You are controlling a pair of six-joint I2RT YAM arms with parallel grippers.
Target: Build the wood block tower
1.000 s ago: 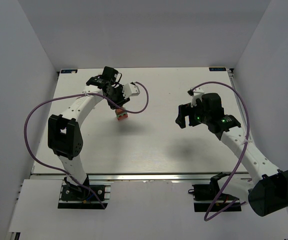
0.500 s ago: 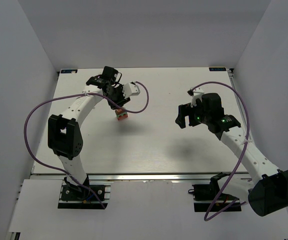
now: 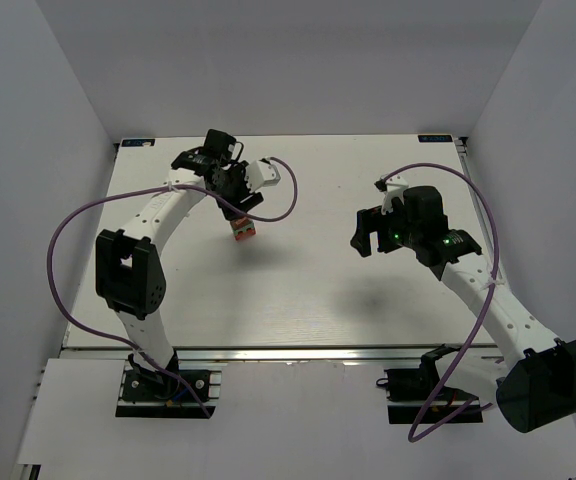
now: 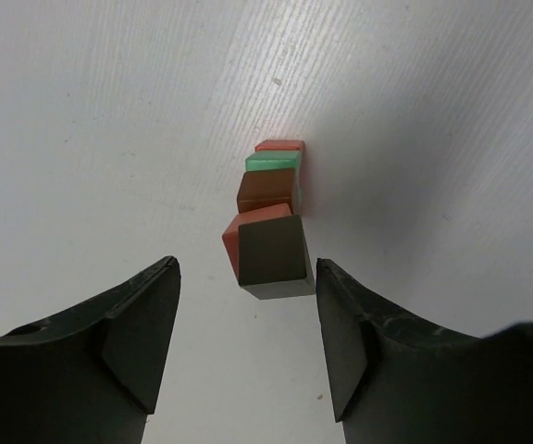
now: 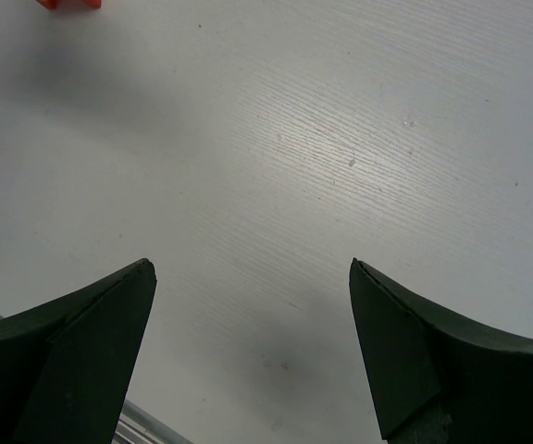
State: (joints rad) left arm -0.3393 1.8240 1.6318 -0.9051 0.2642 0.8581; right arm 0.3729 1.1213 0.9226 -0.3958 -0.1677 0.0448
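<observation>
The tower (image 3: pixel 242 229) stands on the white table (image 3: pixel 298 290) left of centre. In the left wrist view I look down on it: a dark brown block (image 4: pixel 272 255) on top, then an orange cube (image 4: pixel 232 242), a brown block (image 4: pixel 265 190), a mint-green slab (image 4: pixel 270 162) and a red piece (image 4: pixel 279 145) at the bottom. My left gripper (image 3: pixel 236 200) hovers just above and behind it, open (image 4: pixel 246 263), with its jaws either side of the top block and not touching it. My right gripper (image 3: pixel 362 236) is open and empty (image 5: pixel 250 264) over bare table to the right.
An orange bit of the tower (image 5: pixel 69 4) shows at the top left edge of the right wrist view. A purple cable (image 3: pixel 286 200) loops beside the left gripper. White walls close in the table on three sides.
My left gripper has drawn slightly back and up from the tower, which stays standing. The right arm has not moved.
</observation>
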